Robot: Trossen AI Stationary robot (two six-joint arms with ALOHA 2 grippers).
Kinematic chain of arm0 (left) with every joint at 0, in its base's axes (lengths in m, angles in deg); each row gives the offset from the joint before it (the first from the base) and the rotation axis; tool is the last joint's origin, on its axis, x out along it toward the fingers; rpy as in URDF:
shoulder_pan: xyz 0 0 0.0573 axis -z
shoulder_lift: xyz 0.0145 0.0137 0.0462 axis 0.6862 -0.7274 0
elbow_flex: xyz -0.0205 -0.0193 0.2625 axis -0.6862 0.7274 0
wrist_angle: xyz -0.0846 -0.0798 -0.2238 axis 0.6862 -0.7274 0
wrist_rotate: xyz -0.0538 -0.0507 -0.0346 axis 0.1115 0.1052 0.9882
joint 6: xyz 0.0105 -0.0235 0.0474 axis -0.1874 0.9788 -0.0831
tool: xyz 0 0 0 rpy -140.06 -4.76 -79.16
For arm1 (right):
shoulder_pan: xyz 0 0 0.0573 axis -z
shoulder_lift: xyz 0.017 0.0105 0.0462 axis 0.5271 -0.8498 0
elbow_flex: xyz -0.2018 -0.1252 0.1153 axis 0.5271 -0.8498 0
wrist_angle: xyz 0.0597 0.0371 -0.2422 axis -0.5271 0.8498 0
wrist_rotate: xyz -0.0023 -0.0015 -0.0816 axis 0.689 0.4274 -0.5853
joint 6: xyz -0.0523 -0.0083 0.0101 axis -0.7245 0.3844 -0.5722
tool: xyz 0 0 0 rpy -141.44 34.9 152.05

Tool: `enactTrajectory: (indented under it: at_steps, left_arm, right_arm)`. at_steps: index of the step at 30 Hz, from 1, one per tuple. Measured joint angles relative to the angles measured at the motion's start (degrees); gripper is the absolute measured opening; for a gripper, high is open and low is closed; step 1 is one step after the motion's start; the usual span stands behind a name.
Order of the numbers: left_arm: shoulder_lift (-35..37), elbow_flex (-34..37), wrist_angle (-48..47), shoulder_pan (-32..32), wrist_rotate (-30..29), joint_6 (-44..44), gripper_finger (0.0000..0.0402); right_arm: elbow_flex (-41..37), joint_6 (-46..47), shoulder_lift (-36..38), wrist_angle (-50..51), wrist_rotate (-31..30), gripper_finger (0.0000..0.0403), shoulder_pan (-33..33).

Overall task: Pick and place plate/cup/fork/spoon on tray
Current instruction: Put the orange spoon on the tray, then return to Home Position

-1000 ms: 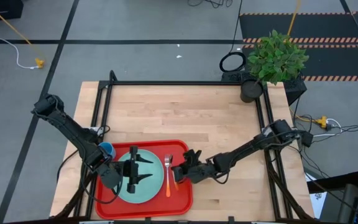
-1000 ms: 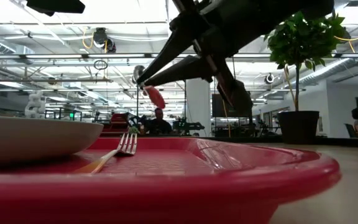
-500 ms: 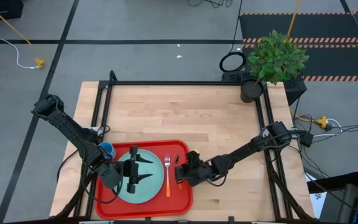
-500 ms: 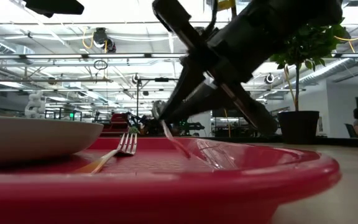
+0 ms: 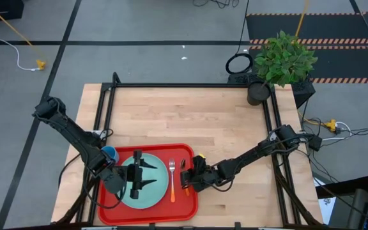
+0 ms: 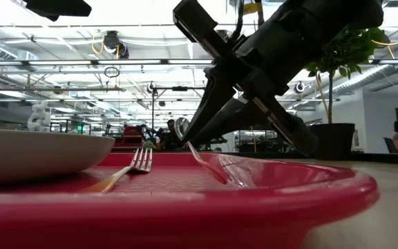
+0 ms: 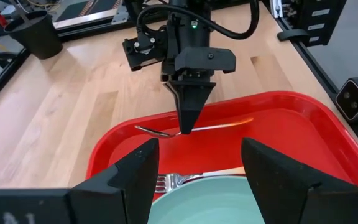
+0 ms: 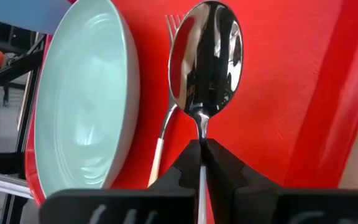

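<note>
Down low, shiny orange-handled spoon

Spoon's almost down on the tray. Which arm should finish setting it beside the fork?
Right. Its end effector is shut on the spoon just above the tray, beside the fork. The left end effector hangs open over the plate.

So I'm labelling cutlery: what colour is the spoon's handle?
Orange; the spoon shows it best in the left wrist view.
</note>
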Motion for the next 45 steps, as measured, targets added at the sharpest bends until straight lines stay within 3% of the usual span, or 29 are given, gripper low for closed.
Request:
enactTrajectory:
  at_steps: [19, 24, 30, 37, 45]
  left_arm:
    - [0.0, 0.0, 0.0, 0.0, 0.1, -0.2, 0.023]
    - [0.0, 0.0, -1.0, -0.1, 0.1, -1.8, 0.023]
    - [0.0, 0.0, -1.6, -1.2, 0.1, -3.2, 0.023]
    - [0.0, 0.0, -1.6, -3.9, 0.1, -3.5, 0.023]
    - [0.0, 0.0, -1.6, -6.5, 0.1, -1.2, 0.023]
  right_arm:
    - [0.0, -5.4, 0.0, 0.8, 0.2, 0.0052, 0.5]
    - [-0.1, -15.1, 0.4, -1.3, 8.6, 0.0054, 1.6]
    - [-0.1, -26.1, 0.4, -5.0, 22.8, 0.0054, 2.3]
    - [-0.1, -41.7, 0.4, -5.5, 27.0, 0.0047, 0.8]
    - [-0.1, -53.9, 0.4, -5.9, 32.5, 0.0003, 0.9]
